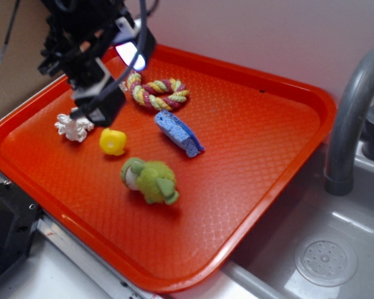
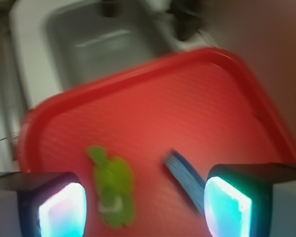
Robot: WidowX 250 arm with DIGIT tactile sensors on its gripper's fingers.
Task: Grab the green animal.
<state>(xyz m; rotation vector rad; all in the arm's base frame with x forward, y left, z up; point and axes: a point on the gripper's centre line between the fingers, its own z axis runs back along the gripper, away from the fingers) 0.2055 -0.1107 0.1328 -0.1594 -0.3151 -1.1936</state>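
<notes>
You are looking at the green animal (image 1: pixel 151 180) lying on its side near the front of the orange tray (image 1: pixel 262 131), untouched. The gripper (image 1: pixel 96 103) is hovering above the tray's back left area with its pads (image 2: pixel 61 211) standing apart and nothing between them. The yellow duck (image 1: pixel 113 141) is sitting just below it, the white toy (image 1: pixel 73 126) beside that. The blue sponge (image 1: pixel 179 133) is resting between the animal and the rope ring (image 1: pixel 157 91). A grey sink (image 1: pixel 327 249) is sitting beside the tray.
</notes>
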